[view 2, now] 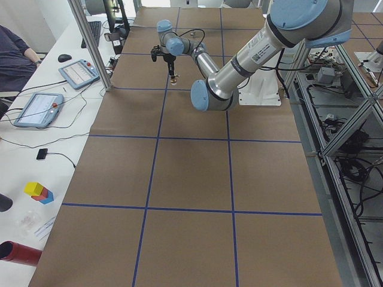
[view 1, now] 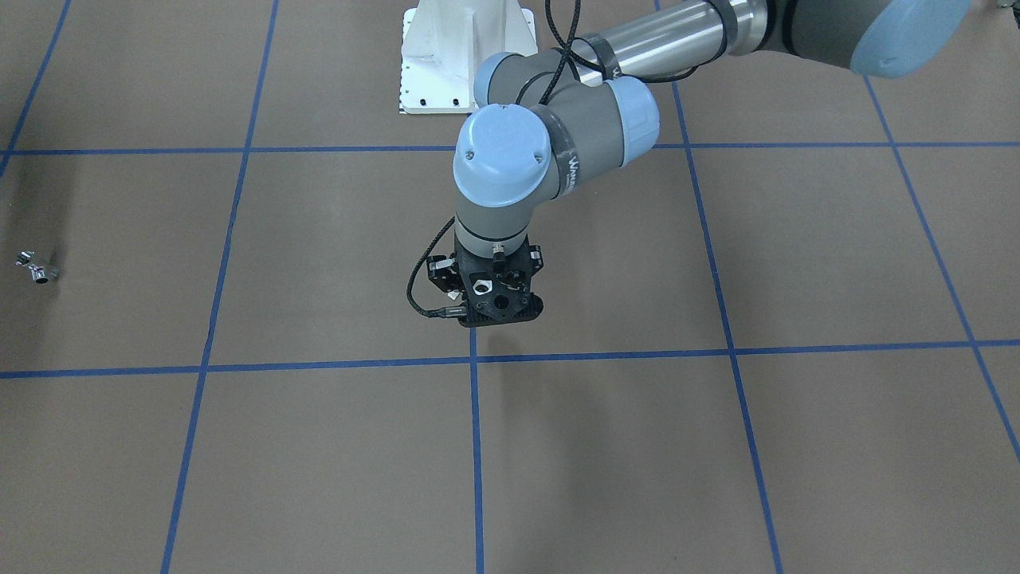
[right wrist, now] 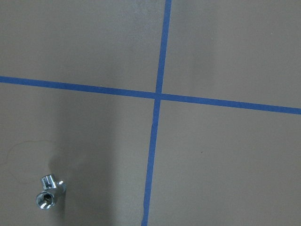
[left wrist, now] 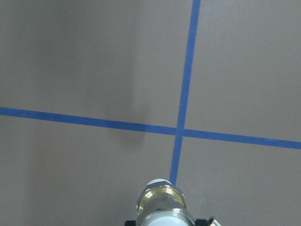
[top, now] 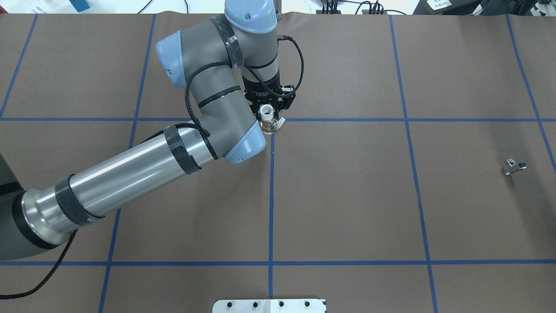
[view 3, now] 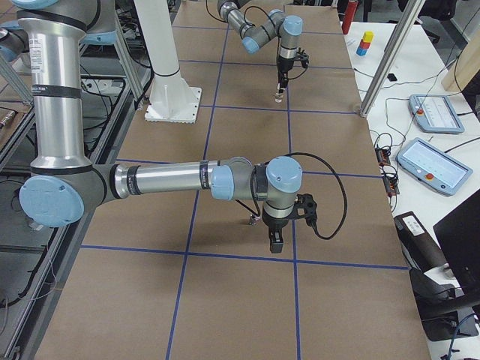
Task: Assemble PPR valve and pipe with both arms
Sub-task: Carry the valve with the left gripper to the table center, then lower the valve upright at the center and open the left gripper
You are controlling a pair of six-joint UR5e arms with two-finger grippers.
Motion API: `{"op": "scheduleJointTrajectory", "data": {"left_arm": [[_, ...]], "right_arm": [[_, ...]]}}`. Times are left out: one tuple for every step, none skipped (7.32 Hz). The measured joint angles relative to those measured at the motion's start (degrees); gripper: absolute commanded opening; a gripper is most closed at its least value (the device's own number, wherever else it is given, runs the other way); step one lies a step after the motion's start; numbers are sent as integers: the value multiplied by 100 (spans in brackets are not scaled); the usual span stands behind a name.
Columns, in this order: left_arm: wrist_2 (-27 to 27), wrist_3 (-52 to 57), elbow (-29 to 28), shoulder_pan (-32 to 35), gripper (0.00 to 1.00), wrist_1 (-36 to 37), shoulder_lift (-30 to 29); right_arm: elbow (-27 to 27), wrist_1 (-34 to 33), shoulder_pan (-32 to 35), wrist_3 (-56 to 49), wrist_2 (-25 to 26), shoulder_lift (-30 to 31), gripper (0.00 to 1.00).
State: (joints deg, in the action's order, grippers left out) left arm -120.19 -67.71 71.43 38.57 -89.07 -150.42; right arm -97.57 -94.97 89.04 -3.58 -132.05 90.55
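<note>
PPR valve [left wrist: 162,203] sitting clamped in left gripper [top: 268,118], white end facing overhead camera, brass body below, over blue tape crossing [left wrist: 178,132] mid-table. It's held clear of the table.

Pipe [top: 514,166] lying loose on table [top: 347,195], far toward robot's right, well apart from valve. Right gripper [view 3: 274,241] hovering just beside pipe; we're unable to tell if its fingers are apart or closed.

We're reading moving held valve to set it down as step in hand. Doing it well means:
- lowering valve gently to table
- letting go only once it rests there
- leaving open bore free for mating
- holding valve steady meanwhile
</note>
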Motion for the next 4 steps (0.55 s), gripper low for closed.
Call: {"op": "scheduleJointTrajectory", "data": {"left_arm": [[36, -29, -38, -104, 0, -21, -6], [49, -44, -54, -179, 0, -42, 7], [56, -57, -81, -228, 0, -96, 24], [59, -63, -125, -247, 0, -155, 33]], "right_arm": [[-4, -11, 0, 8, -21, -12, 99], [-6, -26, 0, 15, -34, -24, 99], [-32, -47, 0, 20, -43, -31, 99], [-74, -68, 0, 22, -47, -34, 99]]}}
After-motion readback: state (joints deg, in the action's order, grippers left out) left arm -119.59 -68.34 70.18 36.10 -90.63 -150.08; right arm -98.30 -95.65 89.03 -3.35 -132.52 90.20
